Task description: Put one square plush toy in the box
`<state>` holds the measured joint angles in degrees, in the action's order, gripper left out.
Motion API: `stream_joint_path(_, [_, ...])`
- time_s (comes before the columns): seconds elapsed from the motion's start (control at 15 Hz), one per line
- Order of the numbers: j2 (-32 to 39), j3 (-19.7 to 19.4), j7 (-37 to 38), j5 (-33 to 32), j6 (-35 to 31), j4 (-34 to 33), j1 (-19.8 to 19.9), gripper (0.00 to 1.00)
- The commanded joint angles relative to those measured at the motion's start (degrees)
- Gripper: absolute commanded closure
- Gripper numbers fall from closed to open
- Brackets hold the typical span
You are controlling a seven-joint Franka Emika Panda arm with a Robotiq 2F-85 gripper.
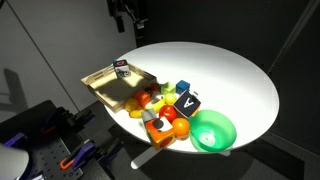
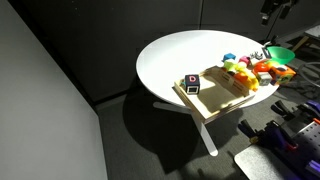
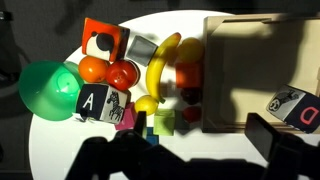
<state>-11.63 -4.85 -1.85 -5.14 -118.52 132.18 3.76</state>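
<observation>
Square plush toy (image 1: 121,67): black, resting inside the box (image 1: 105,88) at its far end, on the table (image 1: 230,70); gripper (image 1: 128,17) hangs high overhead, fingers spread and empty, delivery apparently complete.

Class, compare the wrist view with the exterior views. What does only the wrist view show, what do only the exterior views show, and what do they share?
Only the wrist view: the open gripper fingers up close.
Only the exterior views: the whole round table, its legs, and the gripper high above the table.
Shared: the box with a square plush toy lying in it, and the toy pile between box and bowl.
</observation>
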Motion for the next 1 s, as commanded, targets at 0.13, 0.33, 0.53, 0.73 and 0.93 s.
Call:
stream_joint_path(0.13, [9.8, -1.7, -6.7, 1.0, -2.9, -7.2, 0.9, 0.0])
stream_joint_path(0.33, [14.4, -2.6, -11.5, 1.2, -6.4, -9.3, 2.1, 0.0])
stream_joint_path(0.53, [19.0, -3.2, -14.4, 1.6, -9.3, -11.5, 3.9, 0.0])
stream_joint_path(0.73, [23.0, -3.5, -17.5, 1.8, -11.5, -13.3, 6.0, 0.0])
stream_joint_path(0.93, [26.3, -3.8, -18.8, 0.4, -14.5, -14.3, 7.7, 0.0])
